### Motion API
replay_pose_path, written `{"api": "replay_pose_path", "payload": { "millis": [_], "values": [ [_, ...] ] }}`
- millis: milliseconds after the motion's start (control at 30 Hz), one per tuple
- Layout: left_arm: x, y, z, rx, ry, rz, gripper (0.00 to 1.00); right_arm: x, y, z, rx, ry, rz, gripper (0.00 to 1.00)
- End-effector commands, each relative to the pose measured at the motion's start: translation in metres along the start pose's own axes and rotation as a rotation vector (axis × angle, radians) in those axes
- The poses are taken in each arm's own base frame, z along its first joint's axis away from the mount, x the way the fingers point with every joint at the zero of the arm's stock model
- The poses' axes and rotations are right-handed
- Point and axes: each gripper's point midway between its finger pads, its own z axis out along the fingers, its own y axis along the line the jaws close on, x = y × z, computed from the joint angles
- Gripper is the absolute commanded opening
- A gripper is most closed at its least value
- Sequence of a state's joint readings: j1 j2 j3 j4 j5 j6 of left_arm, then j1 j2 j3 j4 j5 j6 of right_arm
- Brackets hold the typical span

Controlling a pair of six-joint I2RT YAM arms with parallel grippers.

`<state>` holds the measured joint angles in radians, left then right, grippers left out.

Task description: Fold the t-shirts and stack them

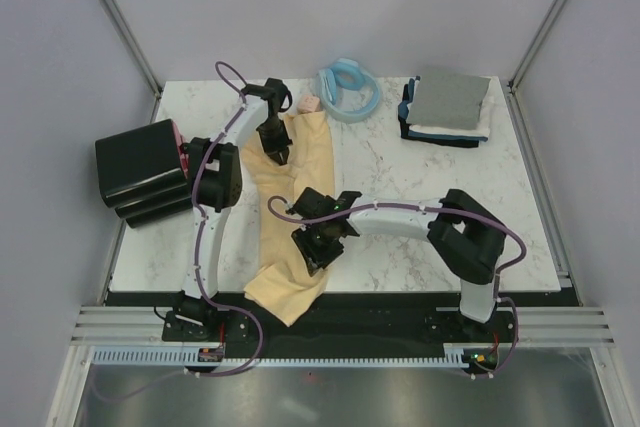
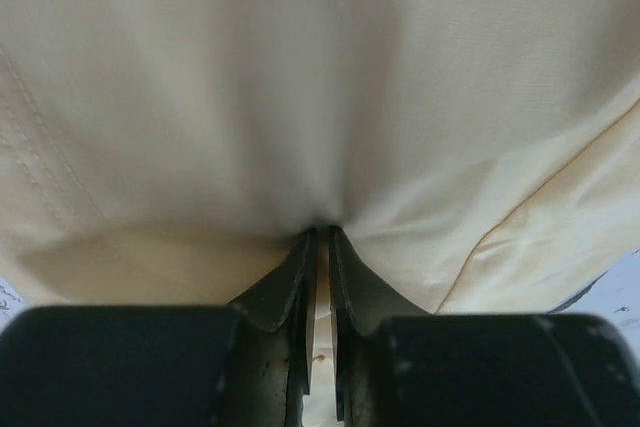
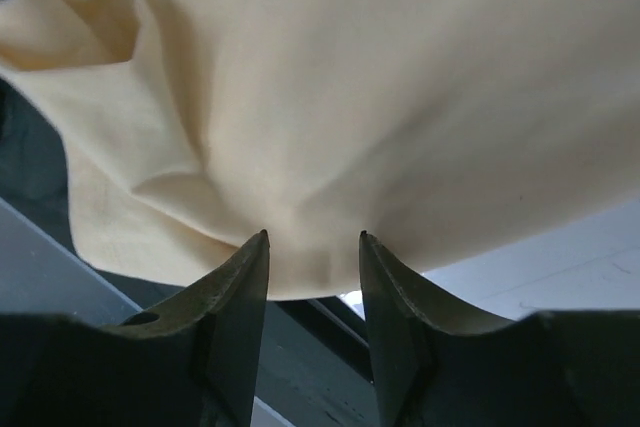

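Top view: bright, evenly lit from above; soft shadows cast on table beneath arms.
Left wrist: shirt washed pale, slightly soft; fingers dark, blurred.
Right wrist: folds shaded; fingers defocused.

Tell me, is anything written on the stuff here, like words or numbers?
No text can be read in any view.
On the yellow shirt: nothing, plain cloth.
On the stack of folded shirts: no print shows.
On the box: no label shows.
On the ring: no writing shows.
On the tags at the arm bases: too small to read.
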<state>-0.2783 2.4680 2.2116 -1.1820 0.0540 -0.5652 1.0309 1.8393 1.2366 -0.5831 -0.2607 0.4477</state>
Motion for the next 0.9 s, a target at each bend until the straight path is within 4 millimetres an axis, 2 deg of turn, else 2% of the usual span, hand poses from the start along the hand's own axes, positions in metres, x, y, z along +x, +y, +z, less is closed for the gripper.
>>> {"api": "replay_pose_path", "payload": {
  "millis": [0, 33, 67, 100, 167, 200, 367, 533, 700, 867],
  "values": [
    [0.003, 0.007, 0.000, -0.039, 0.014, 0.032, 0.15, -0.010, -0.008, 0.016, 0.064, 0.006, -0.008, 0.47],
    [0.003, 0.008, 0.002, -0.045, 0.018, 0.034, 0.14, -0.006, -0.013, 0.021, 0.083, 0.031, -0.004, 0.45],
    [0.003, 0.010, 0.002, -0.045, 0.020, 0.029, 0.08, -0.005, -0.015, 0.023, 0.093, 0.039, -0.008, 0.42],
    [0.004, 0.010, 0.004, -0.045, 0.028, 0.024, 0.05, -0.004, -0.018, 0.025, 0.105, 0.046, -0.006, 0.32],
    [0.002, 0.011, 0.003, -0.036, 0.028, 0.001, 0.02, -0.002, -0.025, 0.029, 0.141, 0.070, -0.005, 0.19],
    [0.001, 0.012, 0.004, -0.038, 0.029, -0.005, 0.02, -0.001, -0.028, 0.031, 0.156, 0.080, -0.010, 0.18],
    [-0.011, 0.012, 0.005, -0.022, 0.012, -0.042, 0.02, -0.009, -0.051, 0.028, 0.240, 0.069, 0.018, 0.14],
    [-0.019, 0.013, 0.006, 0.003, 0.019, -0.094, 0.02, -0.013, -0.092, 0.021, 0.311, 0.095, 0.066, 0.13],
    [-0.025, 0.023, 0.011, 0.000, 0.037, -0.158, 0.02, -0.021, -0.134, 0.009, 0.372, 0.114, 0.108, 0.13],
    [-0.033, 0.037, 0.000, -0.019, 0.014, -0.225, 0.02, -0.024, -0.135, -0.001, 0.366, 0.123, 0.101, 0.12]
  ]
}}
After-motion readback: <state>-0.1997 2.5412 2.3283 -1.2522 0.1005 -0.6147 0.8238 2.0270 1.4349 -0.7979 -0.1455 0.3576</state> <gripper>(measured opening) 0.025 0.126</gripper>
